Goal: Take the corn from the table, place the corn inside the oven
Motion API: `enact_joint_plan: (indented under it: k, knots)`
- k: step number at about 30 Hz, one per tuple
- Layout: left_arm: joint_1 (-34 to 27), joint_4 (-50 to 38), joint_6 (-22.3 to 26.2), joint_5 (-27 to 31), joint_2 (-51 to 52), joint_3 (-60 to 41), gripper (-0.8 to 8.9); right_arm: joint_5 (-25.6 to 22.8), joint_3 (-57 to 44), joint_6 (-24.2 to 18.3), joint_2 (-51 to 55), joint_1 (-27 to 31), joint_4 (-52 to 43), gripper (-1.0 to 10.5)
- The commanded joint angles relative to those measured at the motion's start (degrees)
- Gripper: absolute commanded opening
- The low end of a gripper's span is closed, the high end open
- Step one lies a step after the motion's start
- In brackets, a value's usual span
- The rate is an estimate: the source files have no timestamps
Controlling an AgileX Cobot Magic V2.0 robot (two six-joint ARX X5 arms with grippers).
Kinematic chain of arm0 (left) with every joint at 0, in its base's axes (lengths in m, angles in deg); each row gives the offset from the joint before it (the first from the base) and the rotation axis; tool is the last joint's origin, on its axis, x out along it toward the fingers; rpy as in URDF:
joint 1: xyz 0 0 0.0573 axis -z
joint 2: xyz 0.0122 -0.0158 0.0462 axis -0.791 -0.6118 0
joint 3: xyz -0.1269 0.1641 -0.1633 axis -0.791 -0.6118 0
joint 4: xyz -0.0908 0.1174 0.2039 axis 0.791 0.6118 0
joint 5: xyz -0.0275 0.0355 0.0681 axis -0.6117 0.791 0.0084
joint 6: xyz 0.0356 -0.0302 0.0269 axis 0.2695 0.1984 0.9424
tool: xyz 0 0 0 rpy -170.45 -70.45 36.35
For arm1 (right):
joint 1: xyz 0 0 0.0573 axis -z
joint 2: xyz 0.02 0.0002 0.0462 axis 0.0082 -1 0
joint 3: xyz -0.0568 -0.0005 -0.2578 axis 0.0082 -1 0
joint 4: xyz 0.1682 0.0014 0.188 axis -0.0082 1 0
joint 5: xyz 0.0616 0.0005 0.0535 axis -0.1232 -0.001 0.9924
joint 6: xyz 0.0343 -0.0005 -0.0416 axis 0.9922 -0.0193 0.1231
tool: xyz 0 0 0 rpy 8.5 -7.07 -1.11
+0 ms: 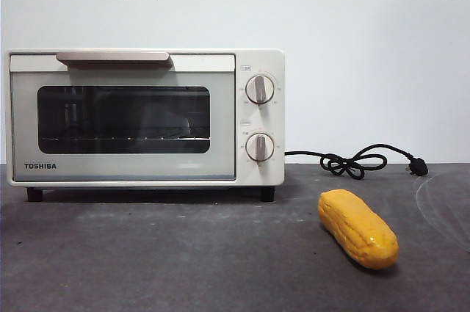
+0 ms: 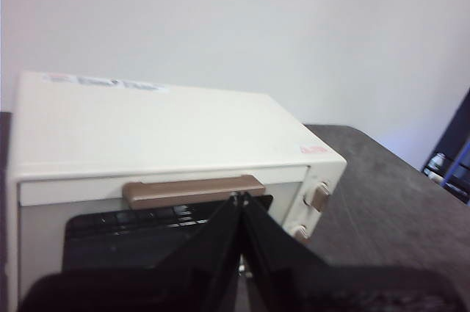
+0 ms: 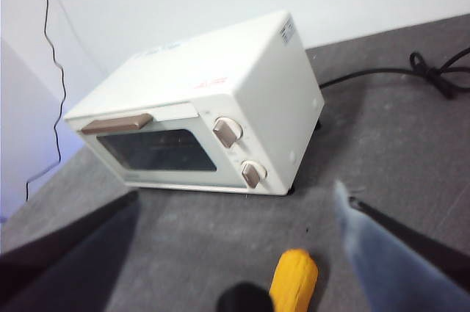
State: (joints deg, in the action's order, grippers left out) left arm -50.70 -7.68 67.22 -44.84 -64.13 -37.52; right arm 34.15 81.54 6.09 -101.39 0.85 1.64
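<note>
The oven [image 1: 145, 117] stands at the far left of the table [image 1: 161, 260] with its door closed, and the corn [image 1: 358, 227] lies untouched on the near right, well apart from it, so everything remains to do. The left gripper [image 2: 241, 205] hovers clenched well back from the handle [image 2: 192, 191]. The right gripper [image 3: 242, 253] hangs spread wide short of the corn. Only the wrist views show the grippers.
</note>
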Motion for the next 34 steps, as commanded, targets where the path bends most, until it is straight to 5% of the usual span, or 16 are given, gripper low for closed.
enact_joint_plan:
  k: [1,11,22,34]
  knots:
    - [0.26,0.79,-0.33,-0.66,-1.2,0.96,-0.03,0.17,3.89,-5.44,-4.48,-0.13,3.52,5.1]
    - [0.26,1.49,-0.79,-2.19,-3.39,1.55,-0.03,-6.08,10.21,-8.48,-18.45,-10.05,8.26,5.0]
    - [0.42,1.62,-1.81,-2.21,-3.74,1.55,-0.04,-27.93,10.21,-7.67,-36.09,-32.04,4.72,5.0]
    - [0.42,3.45,-1.77,-2.19,-3.74,1.55,-0.04,-32.22,10.21,-6.01,-55.41,-35.15,0.2,5.0]
